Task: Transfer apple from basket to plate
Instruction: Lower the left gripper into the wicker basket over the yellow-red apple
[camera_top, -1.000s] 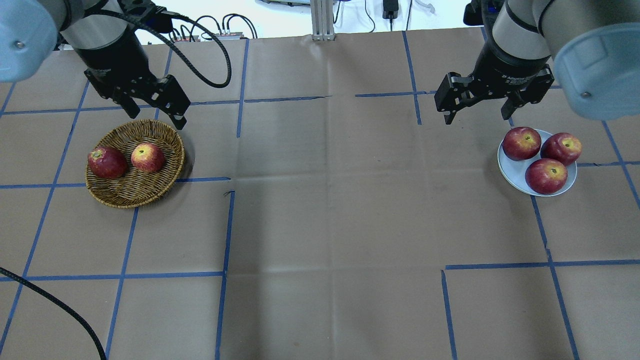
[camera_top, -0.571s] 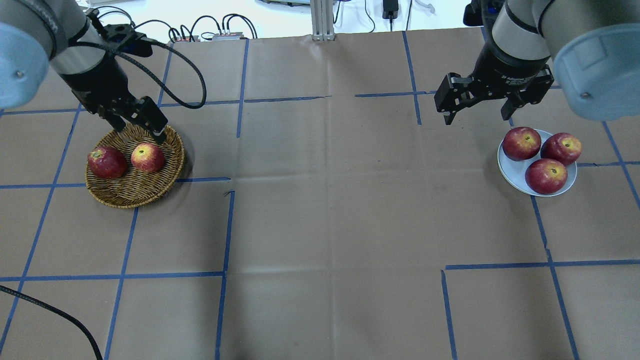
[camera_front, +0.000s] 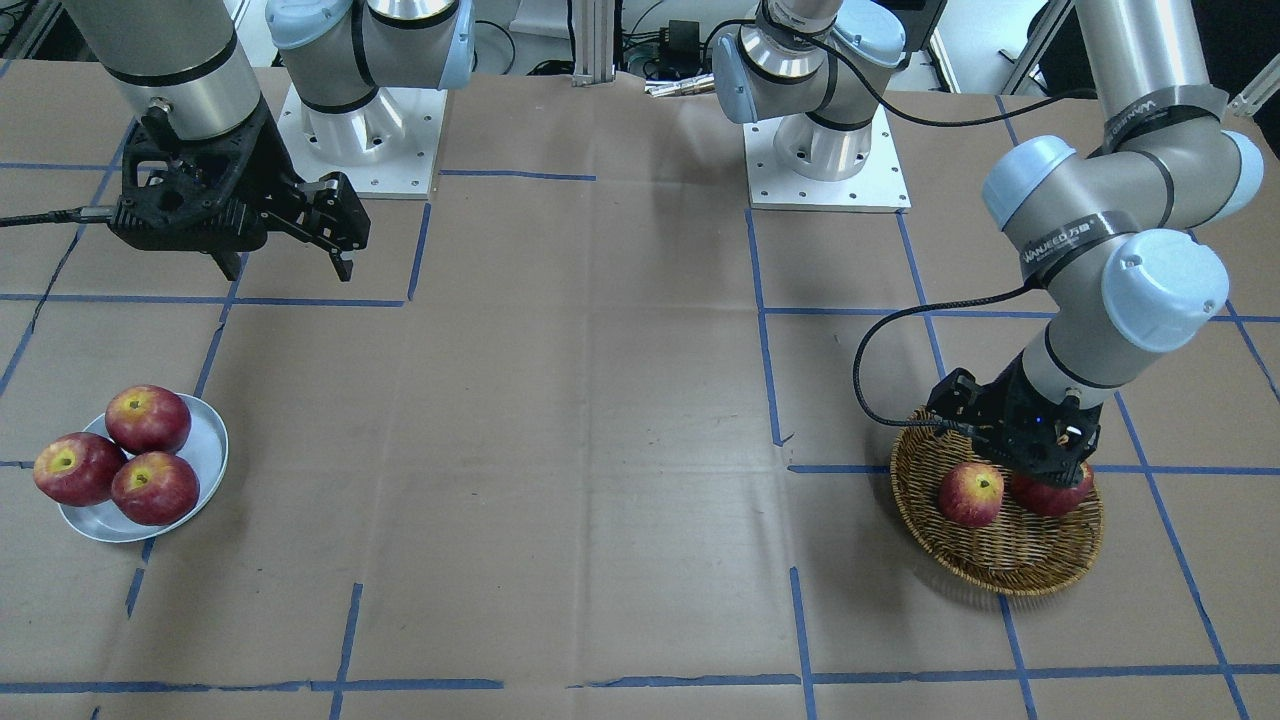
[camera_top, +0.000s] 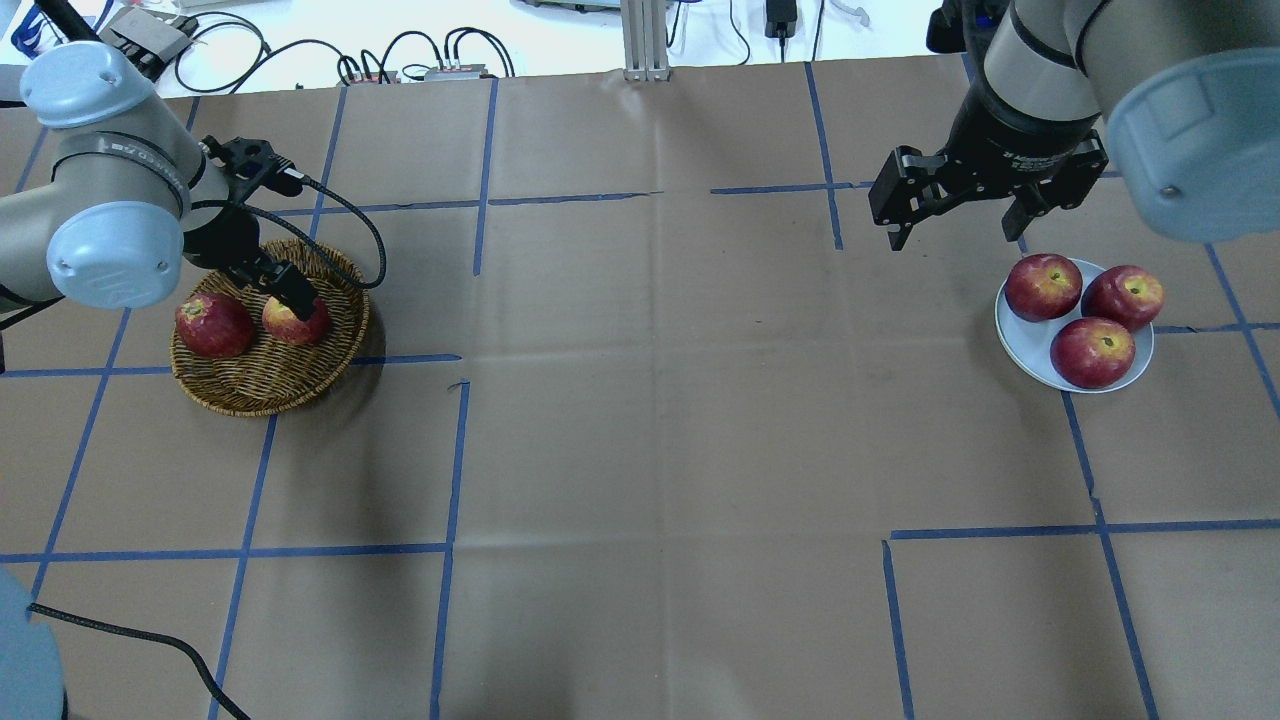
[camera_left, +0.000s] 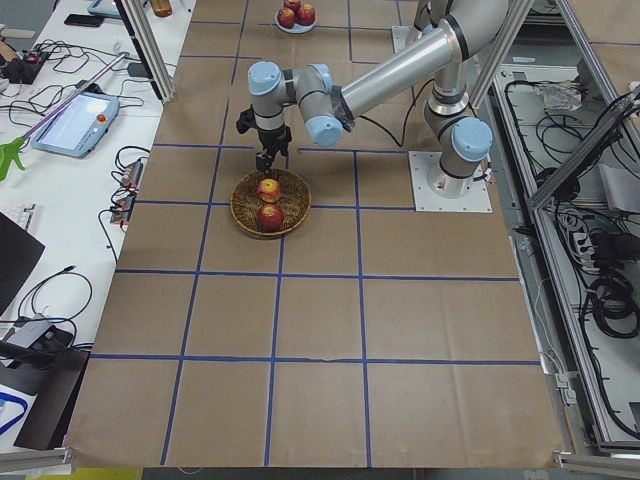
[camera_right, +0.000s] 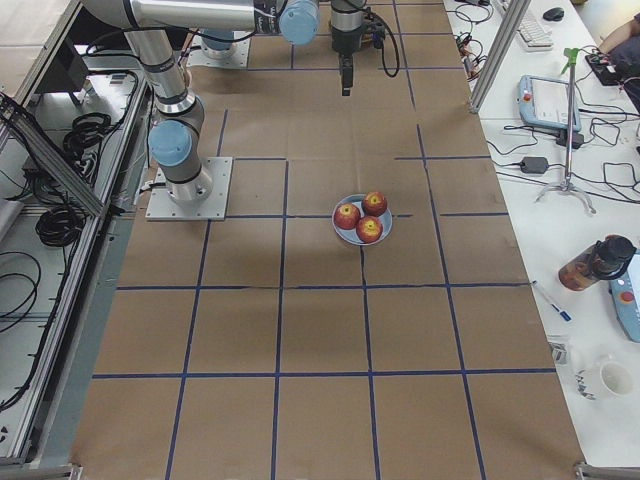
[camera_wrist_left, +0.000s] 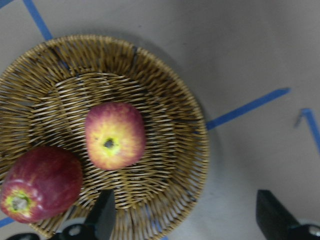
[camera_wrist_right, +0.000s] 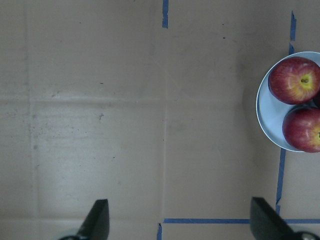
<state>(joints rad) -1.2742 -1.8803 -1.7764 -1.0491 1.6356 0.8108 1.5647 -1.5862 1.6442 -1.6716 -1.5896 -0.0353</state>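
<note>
Spreading wide with nothing between them, the two fingers of the left gripper hang over the basket. The apple, pale pink-red with a yellow patch round its stem, lies on the wicker floor below them. In the wrist view it sits a little beyond the fingertips and nearer one finger than the other. The second finger shows past the basket's rim, over the table. One darker apple lies just beside the pale one, out past the nearer finger and close to the rim; whether the two touch I cannot tell. That makes two apples in one basket, with bare wicker beyond the pale apple up to the rim. A black cable loops from the left wrist just outside the basket's rim.

Well apart from these fingers, the right gripper hangs over the paper-covered table, its own two fingers likewise parted and gripping nothing. Near them sits one plate bearing three red apples packed close together, stem ends upward. A bare crescent of plate shows along the edge that faces the basket. Between basket and plate runs a broad stretch of brown paper crossed by blue tape lines.
</note>
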